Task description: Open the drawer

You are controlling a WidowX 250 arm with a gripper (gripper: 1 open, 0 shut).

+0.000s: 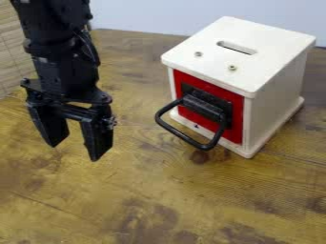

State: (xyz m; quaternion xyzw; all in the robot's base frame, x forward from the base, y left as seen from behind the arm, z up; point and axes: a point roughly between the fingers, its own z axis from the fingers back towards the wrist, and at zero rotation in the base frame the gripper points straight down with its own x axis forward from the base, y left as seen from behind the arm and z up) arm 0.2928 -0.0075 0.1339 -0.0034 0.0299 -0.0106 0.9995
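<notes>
A black robot arm (61, 48) reaches down from the top of the view on the left side, and its pincer (76, 143) hangs over the wooden table (128, 205), the two fingers pointing downward. The pincer is spread wide, with a broad gap between the fingers and bare wood showing through it (nothing is held there).

The task's drawer (209, 107) is on the right side of the view, set in the front of a white box (274, 95) that stands upright on the table. The drawer's front is red, and a black plate (204, 105) is fixed to it. From that plate a large black loop handle (185, 136) juts out toward the lower left, on the side nearer the pincer. The pincer and the handle are apart, with table between them. The drawer looks shut, or close to it, though the plate and handle cover enough of the front that a slight opening would be hard to make out.

The box's top has a narrow slot (238, 48) and two small metallic fasteners (215, 60) (screw heads, by the look of them).
</notes>
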